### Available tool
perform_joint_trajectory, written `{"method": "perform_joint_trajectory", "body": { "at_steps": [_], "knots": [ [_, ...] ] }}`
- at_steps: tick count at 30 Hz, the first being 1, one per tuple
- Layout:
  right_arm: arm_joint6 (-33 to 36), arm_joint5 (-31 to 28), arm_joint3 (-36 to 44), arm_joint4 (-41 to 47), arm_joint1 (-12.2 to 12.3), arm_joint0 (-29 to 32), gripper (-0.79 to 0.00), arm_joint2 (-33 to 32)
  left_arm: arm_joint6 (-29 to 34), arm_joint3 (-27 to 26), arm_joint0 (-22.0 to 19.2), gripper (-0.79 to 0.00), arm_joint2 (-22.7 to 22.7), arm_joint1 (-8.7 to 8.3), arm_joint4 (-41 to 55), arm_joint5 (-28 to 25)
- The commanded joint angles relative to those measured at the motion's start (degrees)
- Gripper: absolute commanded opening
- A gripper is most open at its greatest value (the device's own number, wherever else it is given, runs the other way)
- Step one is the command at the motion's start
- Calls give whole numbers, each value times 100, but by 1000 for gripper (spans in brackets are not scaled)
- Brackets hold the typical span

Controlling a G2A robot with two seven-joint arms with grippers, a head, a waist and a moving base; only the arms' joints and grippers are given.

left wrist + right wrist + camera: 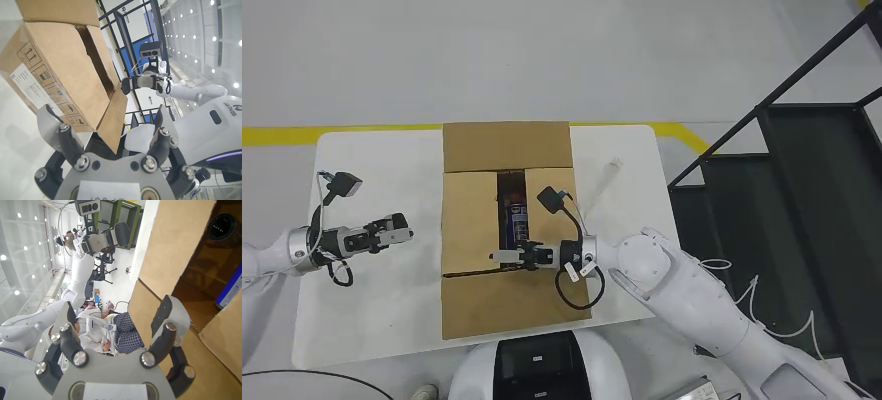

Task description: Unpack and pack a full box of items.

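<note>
Right claw [116,306] spread wide apart, poised over near flap [512,305] of box [507,150] on bench [362,310], probably for pushing flap aside, widening narrow gap above blue can [517,215] inside. Left claw [402,228] likewise apart, empty, parked beside box, clear of flap swing.

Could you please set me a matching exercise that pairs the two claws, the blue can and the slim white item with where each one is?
Things:
1. left claw
2. right claw
3. blue cylindrical can
4. slim white stick-like item

Places:
A. inside the open brown cardboard box
B. lying on the white table, on the right arm's side of the box
C. open, above the box at the edge of its opening
D. open, over the table, apart from the box on its other side

Pairs: 1-D, 2-C, 3-A, 4-B.
</note>
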State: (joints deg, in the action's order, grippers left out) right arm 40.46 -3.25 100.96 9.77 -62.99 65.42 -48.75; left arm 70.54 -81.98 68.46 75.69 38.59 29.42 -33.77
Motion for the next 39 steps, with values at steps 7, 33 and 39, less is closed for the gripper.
{"method": "perform_joint_trajectory", "body": {
  "at_steps": [7, 33, 39],
  "knots": [
    [0, 0, 0, 0, 0, 0, 0, 0, 0, 0, 0, 0, 0, 0, 0, 0],
    [-604, 1209, -489, -379, -286, -535, 0, 508, 0, 0, 0, 0, 0, 0, 0, 0],
    [-666, 1163, -916, -250, -436, -700, 0, 731, 0, 0, 0, 0, 0, 0, 0, 0]
  ]
}}
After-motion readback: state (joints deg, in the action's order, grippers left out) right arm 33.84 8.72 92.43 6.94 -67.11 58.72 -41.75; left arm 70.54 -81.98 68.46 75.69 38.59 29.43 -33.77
